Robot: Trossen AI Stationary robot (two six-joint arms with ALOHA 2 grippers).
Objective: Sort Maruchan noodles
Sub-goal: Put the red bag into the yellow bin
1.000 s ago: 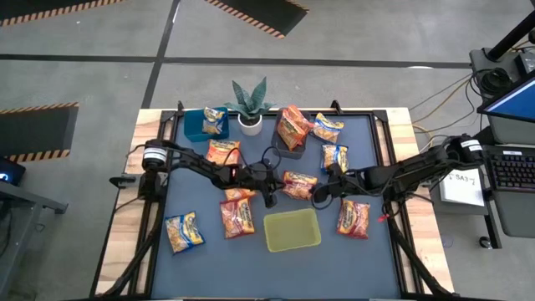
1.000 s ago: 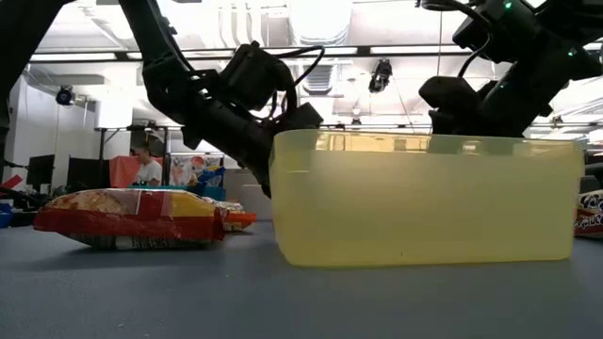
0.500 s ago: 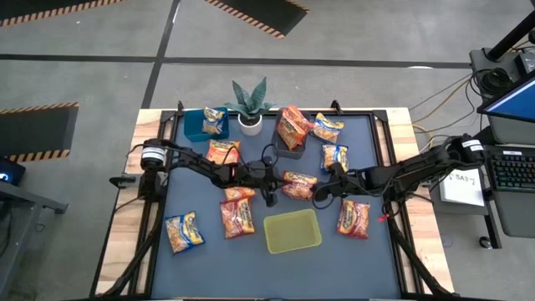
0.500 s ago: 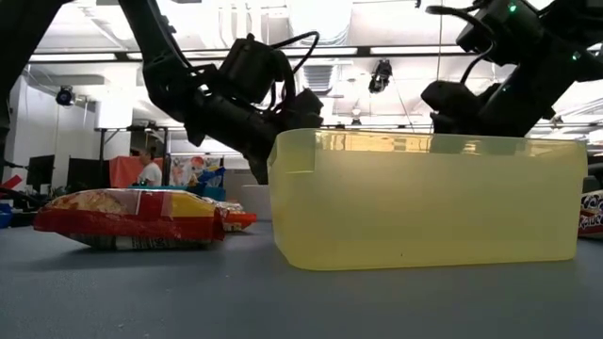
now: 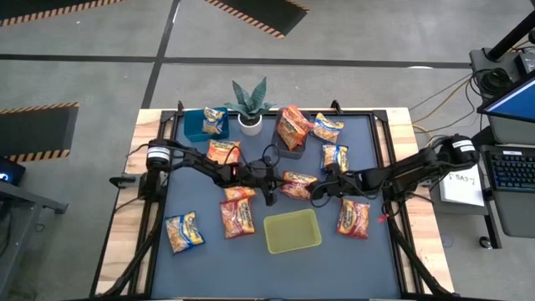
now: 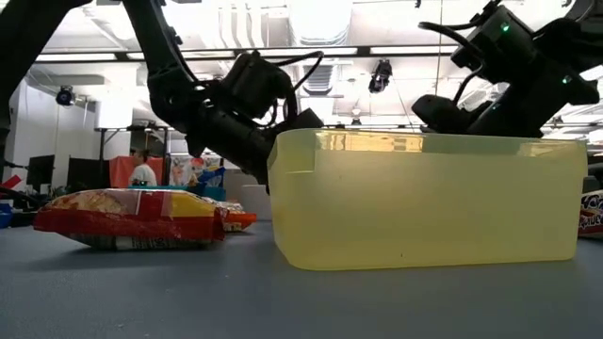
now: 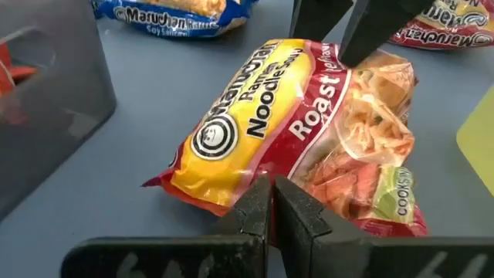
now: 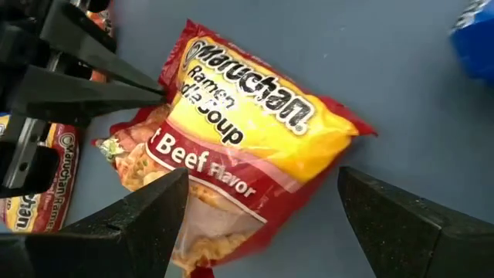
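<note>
A red-and-yellow Maruchan packet (image 5: 298, 185) lies flat on the blue mat between my two grippers, plain in the left wrist view (image 7: 309, 131) and the right wrist view (image 8: 247, 147). My left gripper (image 5: 269, 192) is shut, with its tips (image 7: 271, 193) at the packet's left edge. My right gripper (image 5: 318, 191) is open; its fingers (image 8: 147, 224) stand wide on either side of the packet's right part. Other packets lie around: orange ones (image 5: 238, 217), (image 5: 223, 152) and yellow-blue ones (image 5: 184, 232), (image 5: 335, 156). My left gripper's shut fingertips meet the packet's left edge (image 7: 231, 202), coming at a downward slant from the table's left. Whether the edge seam sits between them I cannot tell. The packet lies flat on the mat. My right gripper: one fingertip (image 7: 347, 54) stands at the packet's right edge; whether it touches I cannot tell.
A yellow-green bin (image 5: 292, 232) sits near the front edge and fills the low view (image 6: 424, 198). A blue bin (image 5: 205, 124) holds one packet and a dark clear bin (image 5: 291, 138) holds red ones. A potted plant (image 5: 249, 104) stands at the far edge. A red packet (image 5: 354, 217) lies at the right.
My right gripper has moved a little toward the table's left, closer over the red-and-yellow packet. The packet has stayed where it was.
</note>
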